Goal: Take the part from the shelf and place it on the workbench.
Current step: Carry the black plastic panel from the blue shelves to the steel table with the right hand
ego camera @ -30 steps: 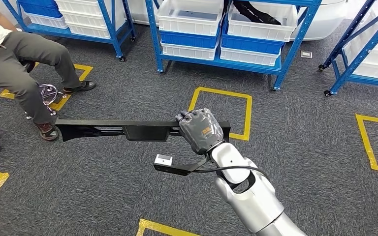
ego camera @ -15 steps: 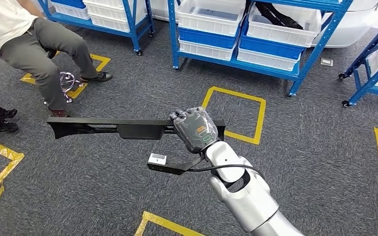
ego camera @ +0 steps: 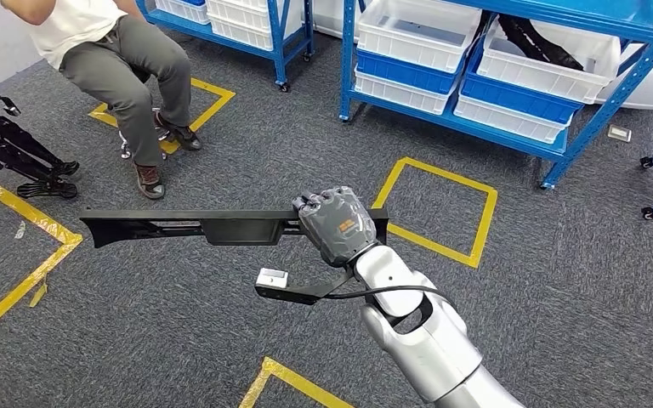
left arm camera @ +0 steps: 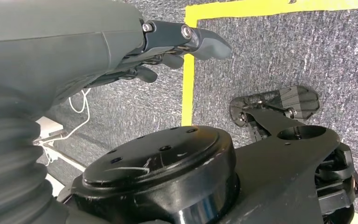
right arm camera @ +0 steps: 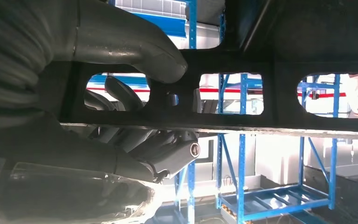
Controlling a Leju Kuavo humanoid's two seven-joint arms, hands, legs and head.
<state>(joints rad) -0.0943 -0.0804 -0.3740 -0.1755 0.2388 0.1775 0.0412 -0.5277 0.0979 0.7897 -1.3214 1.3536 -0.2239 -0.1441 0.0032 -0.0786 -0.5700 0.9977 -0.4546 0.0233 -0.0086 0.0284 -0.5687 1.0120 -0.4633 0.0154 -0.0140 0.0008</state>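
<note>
Grey carpet [ego camera: 221, 357] marked with yellow tape squares [ego camera: 436, 204] spreads below the robot, with blue shelving [ego camera: 493, 102] at one o'clock and a seated person [ego camera: 127, 68] at eleven o'clock. Across the last second the whole head view has slid: shelves and person have drifted rightward and the person now sits higher in frame, while arm and part keep their place. That reads as the robot turning with its load, so the pick from the shelf looks done and the carry to the workbench, not in sight, is under way.

The right hand [ego camera: 338, 224] is wrapped around the long black part [ego camera: 187, 226], thumb and fingers closed through its cut-outs in the right wrist view. It grips near one end; the part runs level from the hand toward nine o'clock, held above the carpet.

The left hand [left arm camera: 177, 42] hangs toward the floor, fingers curled loosely, holding nothing.
</note>
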